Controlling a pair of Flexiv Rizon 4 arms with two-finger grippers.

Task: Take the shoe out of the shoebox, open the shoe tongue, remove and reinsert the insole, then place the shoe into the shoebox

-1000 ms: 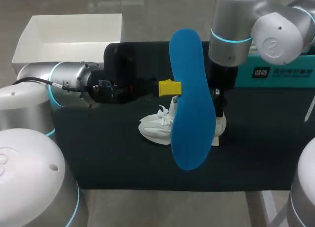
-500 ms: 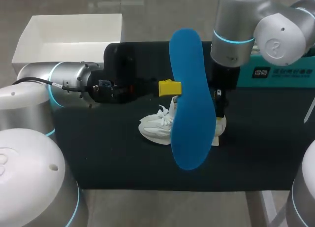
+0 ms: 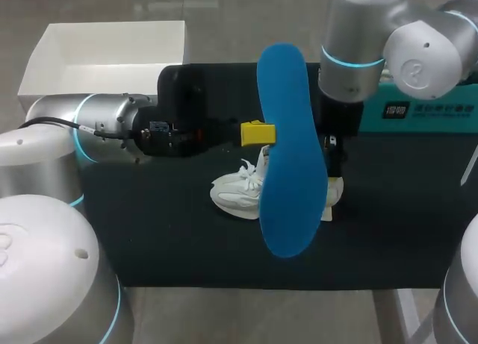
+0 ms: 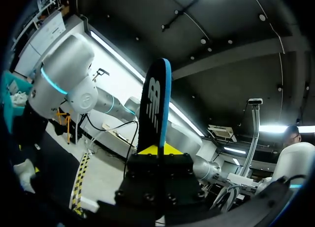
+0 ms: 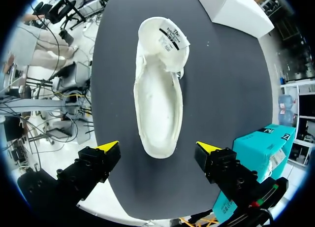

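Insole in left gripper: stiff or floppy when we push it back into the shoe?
Probably fairly stiff: the insole, held by the left gripper, stands straight with no visible droop. It looks thin edge-on, so it is likely light, and may bow when pressed into the shoe.

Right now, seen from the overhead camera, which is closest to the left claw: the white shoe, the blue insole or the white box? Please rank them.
1. Blue insole: clamped between the left gripper's fingers.
2. White shoe: lying on the mat, just past the gripper, partly behind the insole.
3. White box: off at the far left corner.
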